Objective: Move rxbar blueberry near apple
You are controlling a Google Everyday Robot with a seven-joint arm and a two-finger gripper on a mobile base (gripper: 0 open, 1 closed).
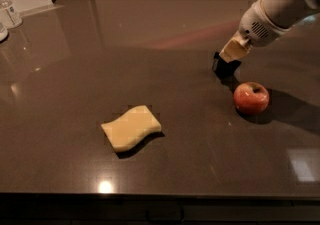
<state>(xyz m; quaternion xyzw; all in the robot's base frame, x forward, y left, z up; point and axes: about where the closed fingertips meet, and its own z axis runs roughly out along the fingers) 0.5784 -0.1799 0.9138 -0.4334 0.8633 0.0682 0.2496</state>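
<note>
Right of centre in your frame, the small dark-wrapped rectangular snack bar (223, 67) stands on end, being released by the robot's gripper (229, 57) and low over the dark tabletop (165, 59). Its label cannot be made out. Just beside it to the lower right, not touching, the small round red apple (251, 97) sits upright, its yellowish dimple and stem on top.
</note>
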